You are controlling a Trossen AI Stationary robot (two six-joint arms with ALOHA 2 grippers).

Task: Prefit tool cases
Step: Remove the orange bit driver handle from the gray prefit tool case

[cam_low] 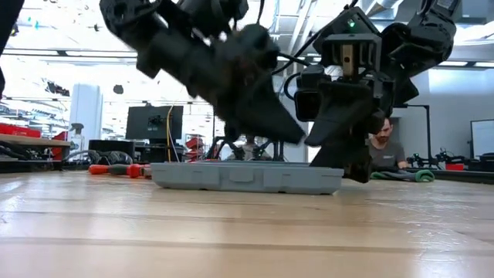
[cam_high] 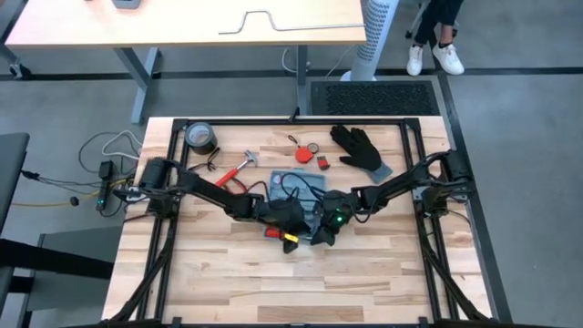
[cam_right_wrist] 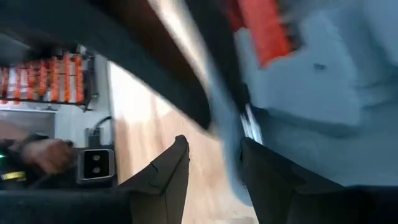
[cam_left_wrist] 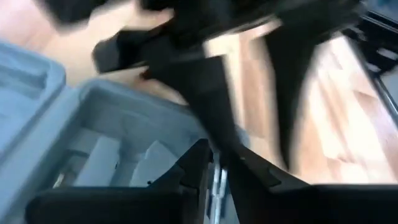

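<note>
With both arms converged on the tool case, keep every motion short and slow, because the two grippers work almost against each other over the same recess area. The left gripper sits directly above the open case interior, its fingers nearly together around a thin bright metal piece that shows in the narrow gap; whether it truly grips that piece you cannot tell. The right gripper hovers just beside it at the case edge, fingers parted and holding nothing, with an orange-handled tool lying in the case just ahead of its fingertips. To seat a tool well, line its length up with the moulded recess before lowering, press straight down, and keep the free gripper clear of the working one or use it only to steady the case wall. In the low view the case lies flat on the table, directly beneath both grippers. In the high view its long axis runs across the table from the left arm's side toward the right arm's side; the arms cover much of it, so which edge carries the handle tab cannot be made out. A hammer lies just beyond the left arm, and a black glove beyond the right.
</note>
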